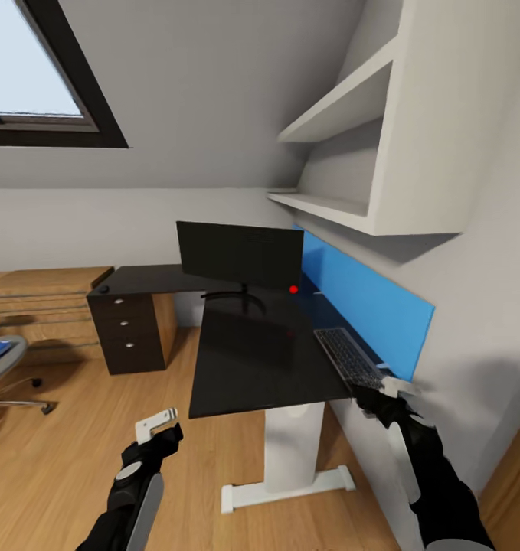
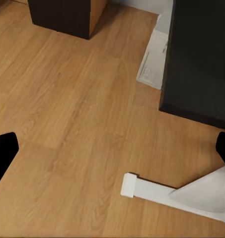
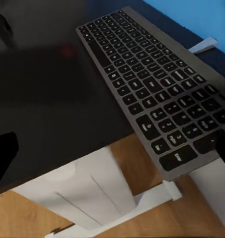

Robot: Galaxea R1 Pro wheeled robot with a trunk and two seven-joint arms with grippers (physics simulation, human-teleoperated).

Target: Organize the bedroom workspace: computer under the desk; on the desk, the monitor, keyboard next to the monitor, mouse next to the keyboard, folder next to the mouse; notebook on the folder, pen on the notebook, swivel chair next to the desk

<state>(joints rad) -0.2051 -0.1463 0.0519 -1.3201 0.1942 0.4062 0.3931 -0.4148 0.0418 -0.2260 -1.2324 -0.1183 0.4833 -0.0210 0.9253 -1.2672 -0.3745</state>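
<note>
1. One step is in hand, by my reading: getting the keyboard (image 1: 350, 357) onto the desk (image 1: 252, 360) next to the monitor (image 1: 239, 255). Your right gripper (image 1: 388, 388) is open wide at its near end, which overhangs the desk's front right corner.
2. Next you need to draw your right gripper back from the keyboard.
3. Your left gripper (image 1: 161, 430) hangs low over the wooden floor (image 2: 77, 124) with fingers spread wide and nothing between them.
4. The keyboard's far end touches the desktop.
5. At the left edge, the swivel chair (image 1: 1, 366) is cut off; something blue lies on its seat, possibly the folder.
</note>
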